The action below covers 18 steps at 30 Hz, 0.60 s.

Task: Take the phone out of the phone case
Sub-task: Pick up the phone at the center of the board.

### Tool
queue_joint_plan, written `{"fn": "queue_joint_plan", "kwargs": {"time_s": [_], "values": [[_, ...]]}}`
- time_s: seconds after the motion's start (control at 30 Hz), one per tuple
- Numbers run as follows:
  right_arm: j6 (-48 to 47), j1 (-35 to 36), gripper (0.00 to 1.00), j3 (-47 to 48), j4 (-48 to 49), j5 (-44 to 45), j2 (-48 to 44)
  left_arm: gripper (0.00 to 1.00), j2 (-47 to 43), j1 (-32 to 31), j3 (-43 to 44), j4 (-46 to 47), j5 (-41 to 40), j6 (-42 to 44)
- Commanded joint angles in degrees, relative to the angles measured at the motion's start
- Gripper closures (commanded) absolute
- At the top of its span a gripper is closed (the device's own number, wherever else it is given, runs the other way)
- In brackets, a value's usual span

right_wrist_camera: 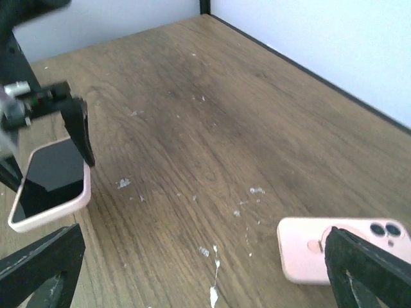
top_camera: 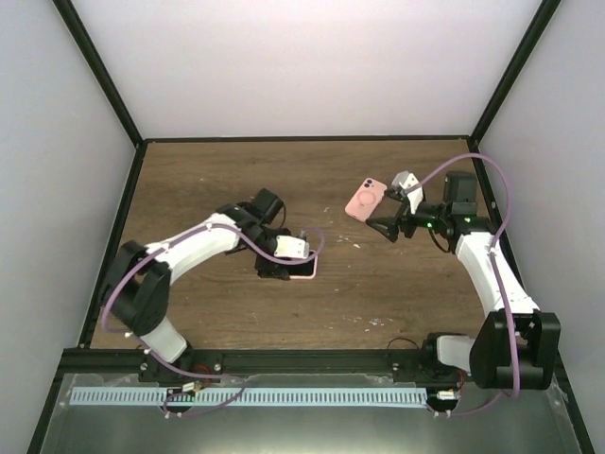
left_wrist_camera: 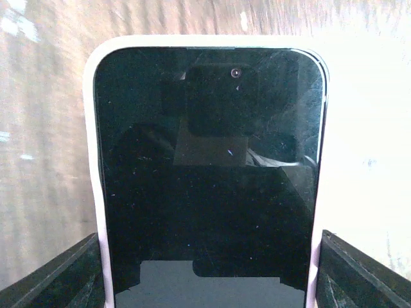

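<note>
Centre frame in the top view, the left gripper (top_camera: 276, 267) straddles the phone (left_wrist_camera: 205, 179), which is held screen-up above the wooden table (top_camera: 208, 180). Its jaws are apart along the phone's long edges, holding it. Farther back, upper right, the right gripper (top_camera: 389, 210) stands wide apart well above the pink phone case (top_camera: 365, 199).

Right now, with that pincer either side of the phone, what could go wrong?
1. The left pincer straddles the phone near one end only; lifted like that, it might tilt or slip.
2. A pale rim wraps the screen. If that is the case, squeezing its sides may clamp phone and case together.
3. The open right pincer hangs well above the pink item; a careless move down could knock it.
</note>
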Motion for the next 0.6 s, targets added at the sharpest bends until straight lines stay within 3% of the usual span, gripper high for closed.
{"fn": "queue_joint_plan", "kwargs": {"time_s": [0.0,0.1,0.23,0.4,0.57], "values": [[-10.0,2.52,0.0,7.72,-5.21,-2.04,1.39,0.51,-8.29,1.35,-1.28,4.56,8.1,-8.99],[-2.14,5.41,0.0,13.17,-5.71,0.52,5.01,0.51,-12.83,2.15,-3.48,13.84,3.81,-18.71],[16.84,10.36,0.0,18.1,-1.49,0.75,8.83,0.5,-16.97,4.87,-4.39,24.47,-2.3,-30.27],[33.68,16.88,0.0,19.15,7.88,3.48,12.18,0.51,-17.75,6.21,-0.75,26.23,-7.38,-35.93],[42.71,23.24,0.0,20.75,11.25,6.7,14.53,0.51,-18.16,6.22,0.91,27.22,-9.71,-39.53]]}}
